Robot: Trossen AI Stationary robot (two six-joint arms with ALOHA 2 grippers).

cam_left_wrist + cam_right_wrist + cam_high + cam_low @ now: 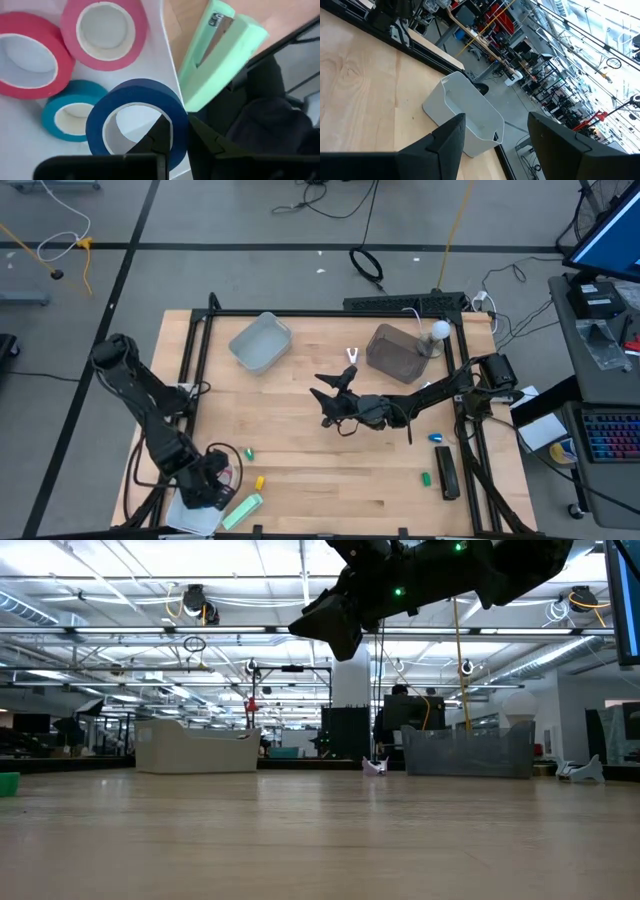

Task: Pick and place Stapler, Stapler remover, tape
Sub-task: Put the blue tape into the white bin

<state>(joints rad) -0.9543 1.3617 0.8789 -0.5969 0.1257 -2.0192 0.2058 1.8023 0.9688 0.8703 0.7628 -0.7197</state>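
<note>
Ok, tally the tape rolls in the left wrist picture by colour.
Red or pink: 2
Dark blue: 1, gripped in the left claw
Teal: 1
Total: 4

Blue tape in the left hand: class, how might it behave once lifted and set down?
The blue tape is a stiff ring pinched through its wall by the left hand, so it probably holds shape. Likely light. Set on edge, it may roll; flat, it should stay.

Four tape rolls (131, 125) lie clustered beside the stapler (220, 55) (near the table's (330, 470) front-left corner).
</note>
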